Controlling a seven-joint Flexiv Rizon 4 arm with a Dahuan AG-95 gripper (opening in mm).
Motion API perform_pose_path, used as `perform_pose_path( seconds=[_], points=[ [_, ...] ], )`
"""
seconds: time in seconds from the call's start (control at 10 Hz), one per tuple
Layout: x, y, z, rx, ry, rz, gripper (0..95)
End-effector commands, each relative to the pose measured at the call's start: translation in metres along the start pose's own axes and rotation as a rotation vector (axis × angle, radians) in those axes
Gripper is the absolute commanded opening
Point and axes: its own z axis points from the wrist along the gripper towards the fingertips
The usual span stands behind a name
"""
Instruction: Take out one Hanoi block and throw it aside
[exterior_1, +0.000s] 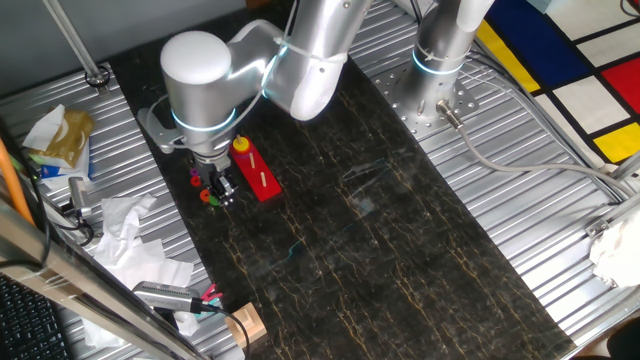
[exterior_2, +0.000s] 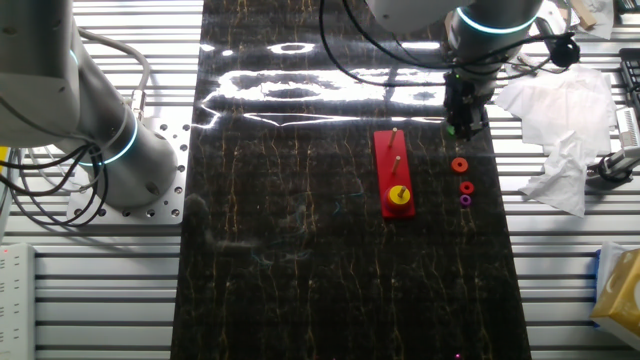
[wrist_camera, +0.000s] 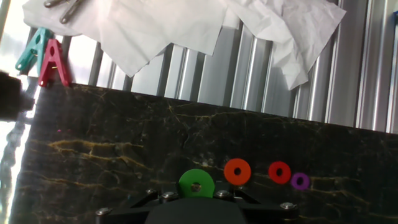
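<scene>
The Hanoi block is a green ring. It sits between my fingertips in the hand view, its lower edge hidden by the hand's body. My gripper is low over the right edge of the black mat, shut on the block, which shows as a green speck. In the one fixed view my gripper is just left of the red peg base. The red base still holds a yellow disc on its near peg.
An orange ring, a red ring and a purple ring lie in a row on the mat right of the block. Crumpled white paper and clothes pegs lie on the ribbed metal beyond the mat's edge.
</scene>
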Motion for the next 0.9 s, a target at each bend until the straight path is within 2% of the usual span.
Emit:
perform_pose_path(
  seconds=[0.1, 0.4, 0.9],
  points=[
    [-0.002, -0.001, 0.005, -0.003, -0.005, 0.005, 0.0],
    [-0.003, -0.003, 0.013, -0.005, -0.01, -0.001, 0.0],
    [-0.004, -0.004, 0.017, -0.007, -0.012, -0.005, 0.0]
  ],
)
